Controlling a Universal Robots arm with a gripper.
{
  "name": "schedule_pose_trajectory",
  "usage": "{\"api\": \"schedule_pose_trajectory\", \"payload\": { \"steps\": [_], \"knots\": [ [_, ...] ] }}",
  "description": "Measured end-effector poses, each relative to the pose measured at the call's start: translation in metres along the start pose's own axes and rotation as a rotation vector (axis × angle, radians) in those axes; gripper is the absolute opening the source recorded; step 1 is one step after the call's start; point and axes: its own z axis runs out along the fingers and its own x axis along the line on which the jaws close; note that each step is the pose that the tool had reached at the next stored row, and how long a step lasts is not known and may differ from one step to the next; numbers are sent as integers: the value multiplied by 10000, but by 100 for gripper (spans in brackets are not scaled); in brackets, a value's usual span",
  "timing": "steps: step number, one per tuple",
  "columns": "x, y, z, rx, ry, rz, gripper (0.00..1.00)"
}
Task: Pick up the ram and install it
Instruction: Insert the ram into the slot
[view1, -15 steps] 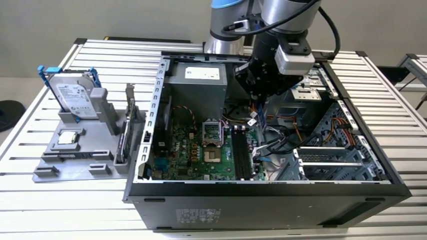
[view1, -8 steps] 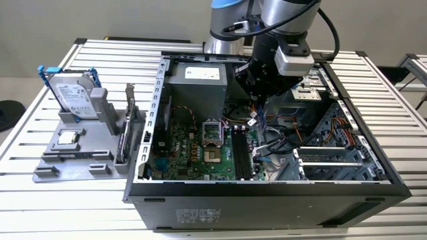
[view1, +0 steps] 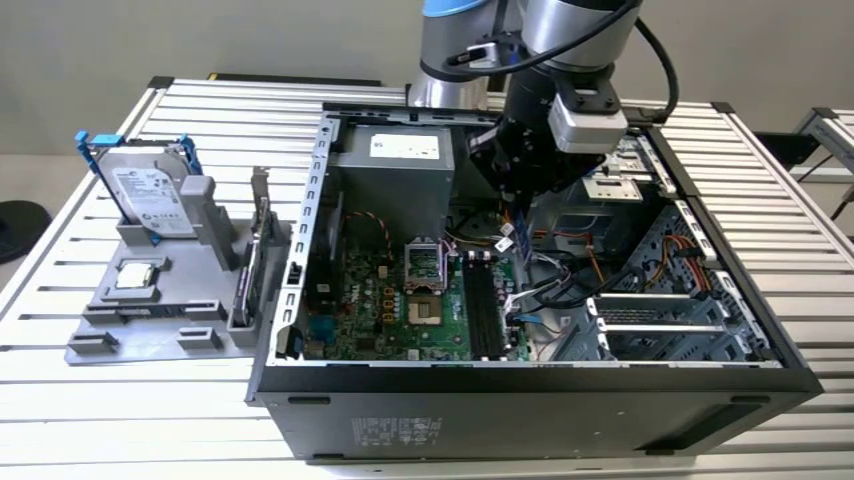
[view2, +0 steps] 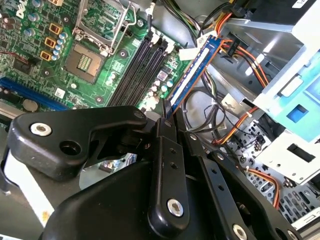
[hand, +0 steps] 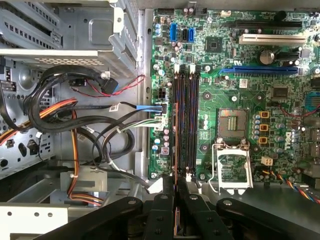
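Note:
My gripper (view2: 167, 117) is shut on the ram (view2: 195, 67), a long narrow blue stick with an orange edge that reaches out from the fingertips over the motherboard. In the first wrist view the ram (hand: 175, 150) is seen edge-on, running alongside the black memory slots (hand: 186, 125) and just off their cable-side edge, with the gripper (hand: 176, 197) below it. In the exterior view the gripper (view1: 515, 205) hangs inside the open computer case (view1: 534, 380), above the far end of the memory slots (view1: 483, 300).
Loose cables (hand: 75, 125) lie beside the slots. The open processor socket (hand: 232, 125) sits on their other side. A drive cage (view1: 667, 320) fills the case's right. Left of the case, a grey holder (view1: 147, 320) carries a hard drive (view1: 140, 190) and an upright card (view1: 260, 250).

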Motion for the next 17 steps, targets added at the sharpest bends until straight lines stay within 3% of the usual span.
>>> {"api": "schedule_pose_trajectory", "payload": {
  "steps": [10,17],
  "knots": [
    [0,1,21,-6,5,20,0],
    [0,11,53,-14,6,424,0]
  ]
}}
